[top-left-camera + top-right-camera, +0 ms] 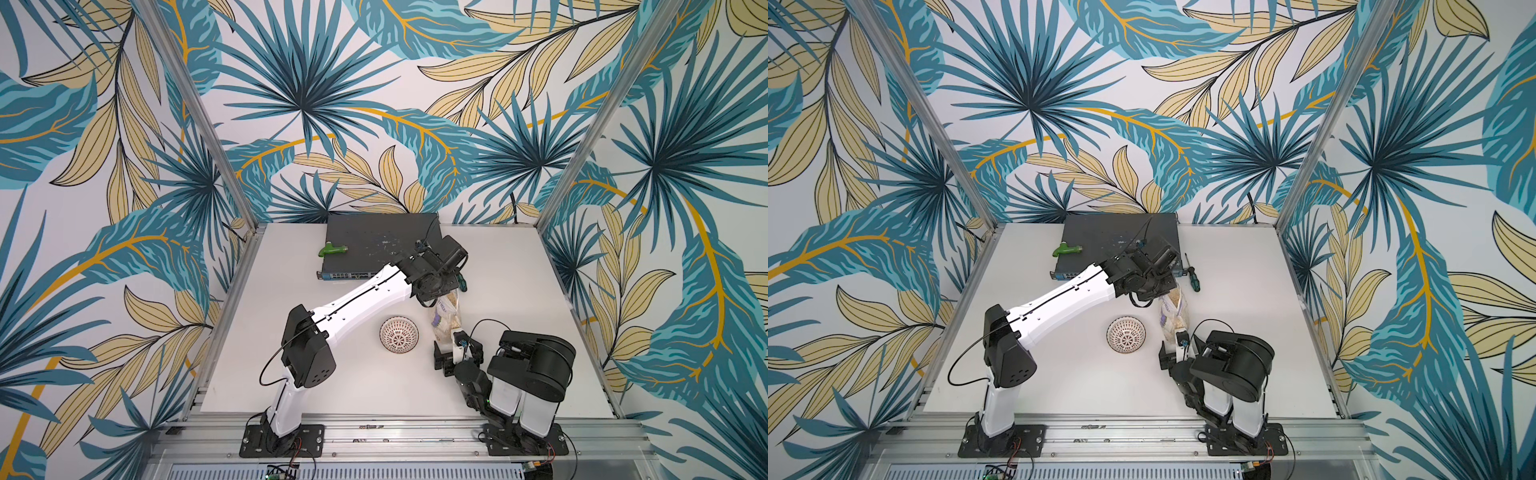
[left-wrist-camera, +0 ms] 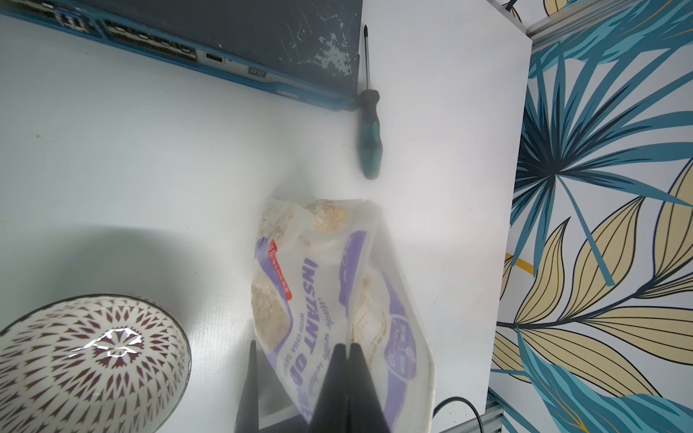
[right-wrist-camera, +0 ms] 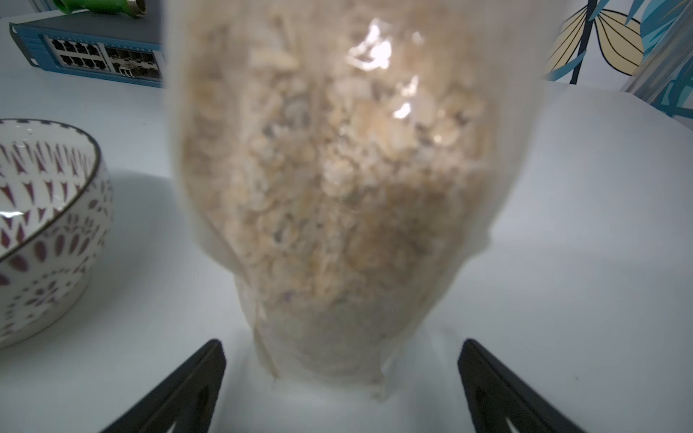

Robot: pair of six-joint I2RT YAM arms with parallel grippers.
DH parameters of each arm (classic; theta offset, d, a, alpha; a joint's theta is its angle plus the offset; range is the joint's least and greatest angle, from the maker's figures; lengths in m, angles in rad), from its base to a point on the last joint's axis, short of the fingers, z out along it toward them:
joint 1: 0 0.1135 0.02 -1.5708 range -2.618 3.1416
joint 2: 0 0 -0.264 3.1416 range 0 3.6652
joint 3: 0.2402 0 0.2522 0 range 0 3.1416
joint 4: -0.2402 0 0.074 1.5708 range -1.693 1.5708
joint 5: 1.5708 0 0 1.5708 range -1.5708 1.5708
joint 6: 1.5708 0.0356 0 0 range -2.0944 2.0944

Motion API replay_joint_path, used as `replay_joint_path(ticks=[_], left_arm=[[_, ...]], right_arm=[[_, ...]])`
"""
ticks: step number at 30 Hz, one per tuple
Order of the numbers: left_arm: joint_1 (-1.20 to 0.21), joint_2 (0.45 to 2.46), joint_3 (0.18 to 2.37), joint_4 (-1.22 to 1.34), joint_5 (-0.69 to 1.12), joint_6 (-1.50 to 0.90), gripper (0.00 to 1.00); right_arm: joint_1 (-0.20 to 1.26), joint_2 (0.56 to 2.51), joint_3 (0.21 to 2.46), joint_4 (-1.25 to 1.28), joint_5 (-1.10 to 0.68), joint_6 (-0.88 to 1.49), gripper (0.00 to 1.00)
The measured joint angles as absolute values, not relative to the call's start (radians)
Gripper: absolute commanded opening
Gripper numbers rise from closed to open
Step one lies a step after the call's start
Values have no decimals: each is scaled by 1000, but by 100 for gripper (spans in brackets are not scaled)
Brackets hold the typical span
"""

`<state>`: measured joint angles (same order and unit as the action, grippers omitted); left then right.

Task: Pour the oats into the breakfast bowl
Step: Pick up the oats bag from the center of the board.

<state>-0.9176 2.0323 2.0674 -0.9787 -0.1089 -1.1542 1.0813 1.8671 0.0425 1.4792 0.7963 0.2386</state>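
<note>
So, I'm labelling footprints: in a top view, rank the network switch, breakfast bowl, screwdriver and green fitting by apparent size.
1. network switch
2. breakfast bowl
3. screwdriver and green fitting: these look alike, so they are not ranked.

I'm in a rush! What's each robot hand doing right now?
Left hand: shut on the oats bag.
Right hand: open, holding nothing.

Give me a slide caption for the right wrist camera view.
Open right gripper facing the upright bag of oats, the breakfast bowl beside it and a network switch behind.
</note>
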Motion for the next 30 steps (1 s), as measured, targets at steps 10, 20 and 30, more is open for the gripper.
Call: replay_joint_path(ticks=[10, 20, 30], left_arm=[[-920, 2032, 2067, -978, -89, -1162, 0], [-920, 2032, 2066, -978, -70, -1180, 0], [-920, 2032, 2064, -980, -68, -1180, 0]], right_arm=[[1020, 1989, 55, 1616, 740, 182, 100], [977, 2053, 98, 1662, 717, 191, 100], [921, 2070, 141, 1662, 693, 180, 100]])
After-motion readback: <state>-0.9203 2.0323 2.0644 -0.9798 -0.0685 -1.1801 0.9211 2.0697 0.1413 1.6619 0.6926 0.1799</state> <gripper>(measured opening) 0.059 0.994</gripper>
